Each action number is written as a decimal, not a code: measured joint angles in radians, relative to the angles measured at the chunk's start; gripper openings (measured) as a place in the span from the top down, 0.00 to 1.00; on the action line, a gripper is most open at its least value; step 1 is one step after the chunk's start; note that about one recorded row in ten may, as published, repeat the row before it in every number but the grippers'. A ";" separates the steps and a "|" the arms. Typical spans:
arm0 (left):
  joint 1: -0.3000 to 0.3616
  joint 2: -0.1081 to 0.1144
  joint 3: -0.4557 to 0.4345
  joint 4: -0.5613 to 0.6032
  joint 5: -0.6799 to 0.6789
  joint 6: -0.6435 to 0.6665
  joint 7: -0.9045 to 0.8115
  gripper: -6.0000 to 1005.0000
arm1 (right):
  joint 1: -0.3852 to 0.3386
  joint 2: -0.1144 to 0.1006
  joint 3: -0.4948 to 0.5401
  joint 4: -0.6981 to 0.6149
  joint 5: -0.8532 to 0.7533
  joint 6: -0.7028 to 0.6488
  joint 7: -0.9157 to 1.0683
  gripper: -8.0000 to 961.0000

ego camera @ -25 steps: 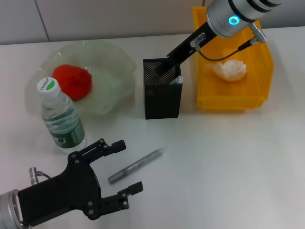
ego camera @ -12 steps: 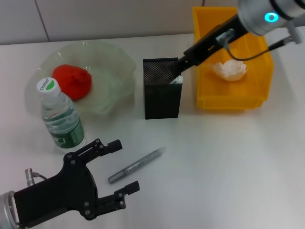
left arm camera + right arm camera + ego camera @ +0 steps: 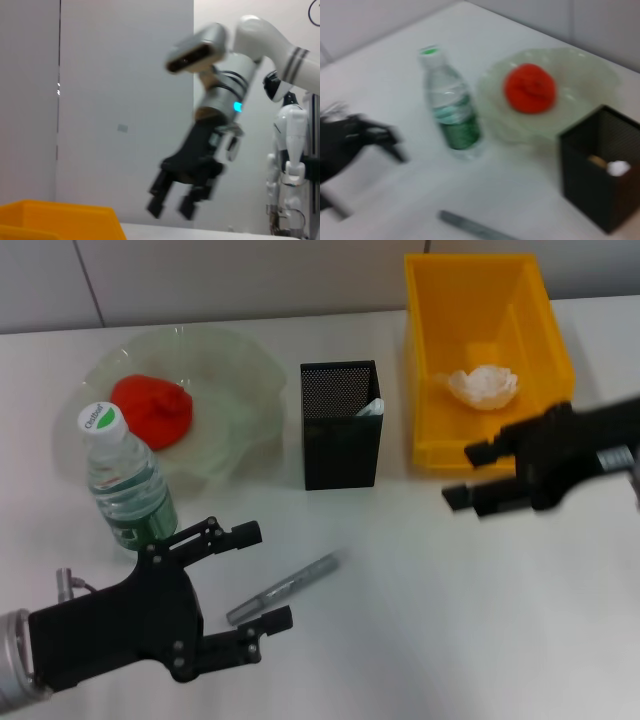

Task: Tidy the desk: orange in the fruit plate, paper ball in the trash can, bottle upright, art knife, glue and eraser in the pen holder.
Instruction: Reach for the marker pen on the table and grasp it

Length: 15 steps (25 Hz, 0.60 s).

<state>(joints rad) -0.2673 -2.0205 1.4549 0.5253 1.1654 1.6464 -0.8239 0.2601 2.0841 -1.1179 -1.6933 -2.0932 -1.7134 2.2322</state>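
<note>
Meanwhile both the left gripper (image 3: 248,582) and right gripper (image 3: 468,473) gape empty, only the left one beside the slim grey art knife (image 3: 283,588).

Head camera looks down over the whole desk (image 3: 480,610); right wrist faces the bottle (image 3: 451,116) (also upper left overhead); left wrist looks level.

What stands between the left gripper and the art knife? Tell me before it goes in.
Nothing visible does. The art knife lies flat on bare table, apart from the upright bottle and the pen holder. The left gripper is open, its fingers still higher than the knife's near end.
</note>
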 joint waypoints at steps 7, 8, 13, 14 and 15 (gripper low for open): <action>0.000 -0.009 -0.003 0.173 0.094 -0.085 -0.161 0.19 | -0.172 -0.001 0.046 0.284 0.291 0.026 -0.451 0.35; 0.000 -0.009 -0.003 0.173 0.094 -0.085 -0.161 0.19 | -0.179 -0.002 0.060 0.346 0.314 0.024 -0.521 0.35; 0.003 -0.028 -0.035 0.348 0.247 -0.146 -0.375 0.19 | -0.171 -0.005 0.147 0.657 0.365 0.008 -0.879 0.35; 0.005 -0.034 -0.043 0.399 0.300 -0.157 -0.431 0.19 | -0.168 -0.006 0.159 0.701 0.362 0.007 -0.929 0.35; 0.005 -0.040 -0.047 0.446 0.347 -0.166 -0.484 0.19 | -0.162 -0.008 0.186 0.787 0.340 0.005 -1.032 0.35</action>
<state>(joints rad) -0.2619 -2.0603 1.4075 0.9714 1.5127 1.4802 -1.3076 0.0977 2.0761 -0.9317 -0.9067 -1.7536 -1.7084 1.2007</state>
